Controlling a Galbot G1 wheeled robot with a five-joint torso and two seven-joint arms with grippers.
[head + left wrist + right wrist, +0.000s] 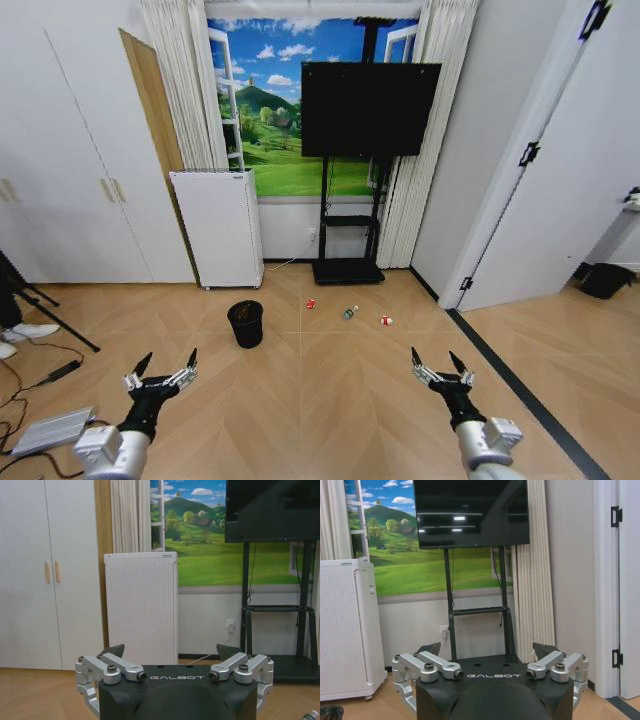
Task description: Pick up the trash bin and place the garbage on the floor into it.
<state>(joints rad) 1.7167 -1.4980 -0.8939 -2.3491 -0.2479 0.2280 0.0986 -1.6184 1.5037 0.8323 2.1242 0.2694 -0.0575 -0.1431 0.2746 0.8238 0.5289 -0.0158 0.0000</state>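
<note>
Black trash bin (245, 323) upright on floor; red scrap (311, 303), green bottle (350, 312), red-white wrapper (386, 321) beside.

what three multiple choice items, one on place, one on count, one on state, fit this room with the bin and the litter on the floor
1. Where does the trash bin stand?
A. on the floor, to the robot's left of the litter
B. under the TV stand
C. in the left claw

2. How many litter pieces lie on the floor?
A. one
B. three
C. five

3. How are the two claws?
A. both shut on litter
B. left shut on the bin
C. both open and empty

Answers:
1 A, the bin sits before the white cabinet, left of the litter.
2 B, a red scrap, a greenish bottle and a red-and-white wrapper.
3 C, the left claw and right claw hang low with fingers spread, holding nothing.
</note>
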